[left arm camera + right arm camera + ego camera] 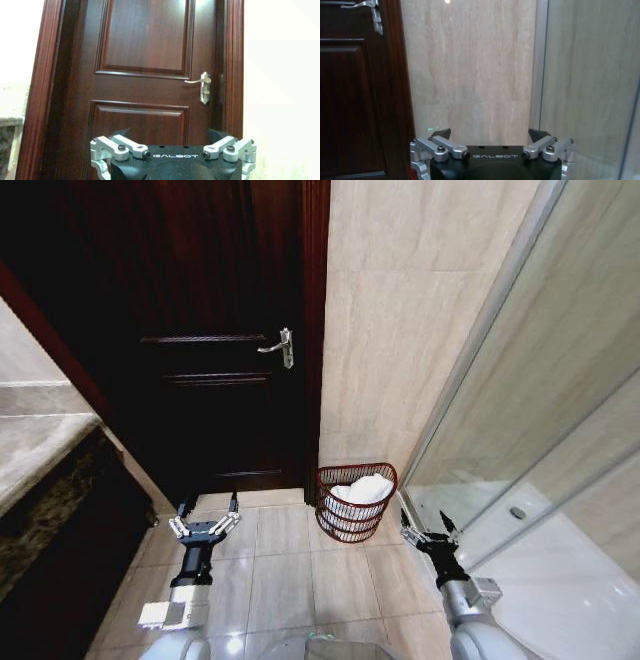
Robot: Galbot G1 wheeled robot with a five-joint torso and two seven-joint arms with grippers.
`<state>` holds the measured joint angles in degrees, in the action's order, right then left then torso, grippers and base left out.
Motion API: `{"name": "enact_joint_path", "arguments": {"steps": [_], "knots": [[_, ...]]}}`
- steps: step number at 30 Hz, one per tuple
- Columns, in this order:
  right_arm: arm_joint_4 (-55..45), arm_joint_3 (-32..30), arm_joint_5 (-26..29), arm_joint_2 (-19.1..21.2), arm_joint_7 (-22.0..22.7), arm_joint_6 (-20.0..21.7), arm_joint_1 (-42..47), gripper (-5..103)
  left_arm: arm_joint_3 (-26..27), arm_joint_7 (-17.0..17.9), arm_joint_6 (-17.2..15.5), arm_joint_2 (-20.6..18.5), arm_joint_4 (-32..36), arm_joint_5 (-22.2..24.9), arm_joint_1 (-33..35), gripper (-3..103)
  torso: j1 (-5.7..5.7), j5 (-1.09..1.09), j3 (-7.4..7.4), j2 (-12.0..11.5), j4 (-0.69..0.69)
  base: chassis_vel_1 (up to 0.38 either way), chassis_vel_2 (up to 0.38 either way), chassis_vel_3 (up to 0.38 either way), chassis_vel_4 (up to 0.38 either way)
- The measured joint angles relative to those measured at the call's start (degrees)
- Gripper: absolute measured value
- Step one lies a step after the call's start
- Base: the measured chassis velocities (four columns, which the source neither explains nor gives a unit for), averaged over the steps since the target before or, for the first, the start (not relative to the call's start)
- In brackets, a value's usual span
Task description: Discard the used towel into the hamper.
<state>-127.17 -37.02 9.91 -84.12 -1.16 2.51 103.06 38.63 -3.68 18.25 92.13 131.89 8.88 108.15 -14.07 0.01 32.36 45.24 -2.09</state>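
Observation:
The hamper, a round reddish-brown wire basket, stands on the tiled floor against the beige wall, just right of the door. A white towel lies bunched inside it. My left gripper hangs open and empty to the hamper's left, well above the floor in front of the door. To the hamper's right, near the shower threshold, my right gripper is open and empty too. In the wrist views the left gripper faces the door and the right gripper faces the wall.
A dark wooden door with a metal handle is shut ahead. A glass shower partition runs along the right, with a white shower floor behind it. A stone counter over a dark cabinet stands at left.

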Motion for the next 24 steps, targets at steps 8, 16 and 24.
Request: {"name": "enact_joint_path", "arguments": {"steps": [8,16,24], "knots": [[0.2,1.0,-0.6,-0.4,0.3,-1.0,0.6,100,0.0,0.0,0.2,0.0,-0.5,0.0,-0.2,100,0.0,0.0,0.0,0.0,0.0,0.081,-0.082,-0.084,0.089],[0.2,2.5,-1.4,-0.5,1.0,-2.9,1.6,100,0.1,0.1,0.6,0.0,-0.8,-0.4,-0.2,100,0.0,0.0,0.0,0.0,0.0,0.096,-0.08,-0.097,0.087],[1.8,7.2,-6.4,1.5,8.0,-7.1,-0.2,100,0.1,0.7,1.6,0.0,-1.2,-0.9,0.0,100,0.01,0.0,0.0,0.0,-0.01,0.032,-0.037,-0.029,0.033]]}}
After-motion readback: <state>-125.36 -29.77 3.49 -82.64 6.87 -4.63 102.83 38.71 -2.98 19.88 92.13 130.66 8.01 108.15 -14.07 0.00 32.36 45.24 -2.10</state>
